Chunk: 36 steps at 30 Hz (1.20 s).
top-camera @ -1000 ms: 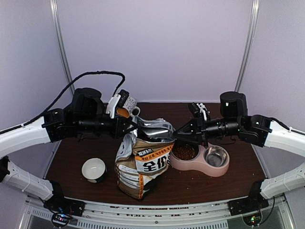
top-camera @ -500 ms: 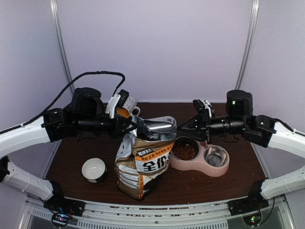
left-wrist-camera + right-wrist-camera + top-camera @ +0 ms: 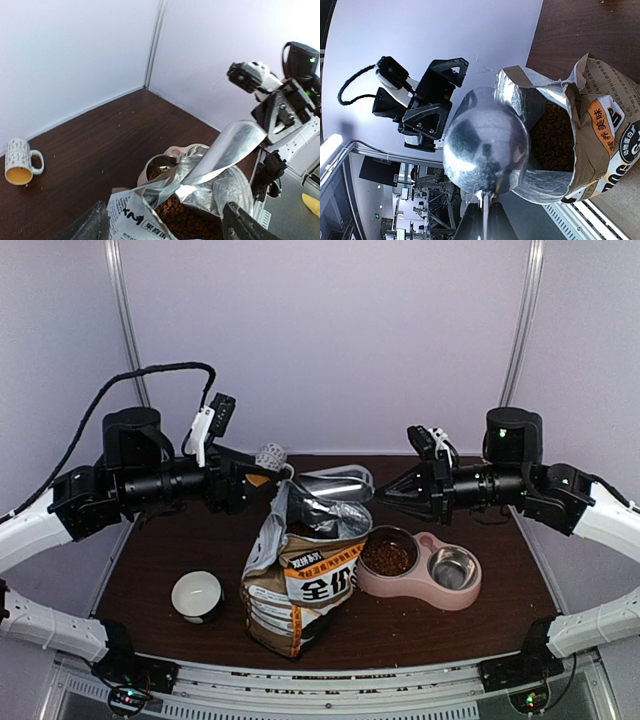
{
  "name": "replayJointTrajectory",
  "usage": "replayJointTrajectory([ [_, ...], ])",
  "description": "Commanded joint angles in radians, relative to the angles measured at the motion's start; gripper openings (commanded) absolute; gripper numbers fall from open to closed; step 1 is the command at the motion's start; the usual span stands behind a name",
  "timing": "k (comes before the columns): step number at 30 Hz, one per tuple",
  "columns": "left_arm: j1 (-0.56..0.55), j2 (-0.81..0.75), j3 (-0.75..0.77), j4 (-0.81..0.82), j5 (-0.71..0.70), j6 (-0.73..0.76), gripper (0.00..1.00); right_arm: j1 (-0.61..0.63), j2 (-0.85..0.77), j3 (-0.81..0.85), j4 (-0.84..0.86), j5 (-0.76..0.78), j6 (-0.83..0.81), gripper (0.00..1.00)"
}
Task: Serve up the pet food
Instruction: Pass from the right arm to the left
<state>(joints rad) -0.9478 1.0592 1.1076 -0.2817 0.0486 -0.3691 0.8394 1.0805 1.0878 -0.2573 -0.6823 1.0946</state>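
The pet food shows as brown kibble in the open bag (image 3: pixel 186 219) and in the left steel cup (image 3: pixel 386 558) of the pink double bowl (image 3: pixel 418 590). The printed bag (image 3: pixel 300 590) stands upright, its foil mouth (image 3: pixel 335 502) gaping. My left gripper (image 3: pixel 243 483) hangs open to the left of the bag top, touching nothing; in its wrist view the fingers (image 3: pixel 85 226) straddle the bag's mouth from above. My right gripper (image 3: pixel 385 496) is shut on a steel spoon (image 3: pixel 486 147), held level just above the bag mouth and left of the bowl.
The bowl's right steel cup (image 3: pixel 454 566) holds no kibble. A white mug (image 3: pixel 20 161) lies on its side at the table's back, left of centre. A small white cup (image 3: pixel 197 595) stands front left. Walls close in the table's back and sides.
My left gripper has opened, let go of the bag's foil top, and drawn back to the left and upward. The right gripper with the spoon has pulled slightly right and higher.
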Motion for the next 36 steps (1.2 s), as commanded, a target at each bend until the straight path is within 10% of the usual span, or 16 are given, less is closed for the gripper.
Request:
replayJointTrajectory([
  [1, 0.001, -0.007, 0.014, 0.113, 0.157, 0.164, 0.81, -0.006, -0.018, 0.05, 0.029, -0.075, -0.006, 0.0],
  [12, -0.031, 0.081, 0.09, 0.119, 0.28, 0.303, 0.81, -0.006, -0.045, 0.04, 0.137, -0.16, 0.092, 0.0],
  [24, -0.035, 0.125, 0.11, 0.174, 0.384, 0.233, 0.34, -0.006, -0.036, 0.029, 0.165, -0.186, 0.112, 0.0],
  [36, -0.037, 0.135, 0.109, 0.252, 0.482, 0.158, 0.28, -0.005, -0.022, -0.002, 0.197, -0.21, 0.114, 0.0],
])
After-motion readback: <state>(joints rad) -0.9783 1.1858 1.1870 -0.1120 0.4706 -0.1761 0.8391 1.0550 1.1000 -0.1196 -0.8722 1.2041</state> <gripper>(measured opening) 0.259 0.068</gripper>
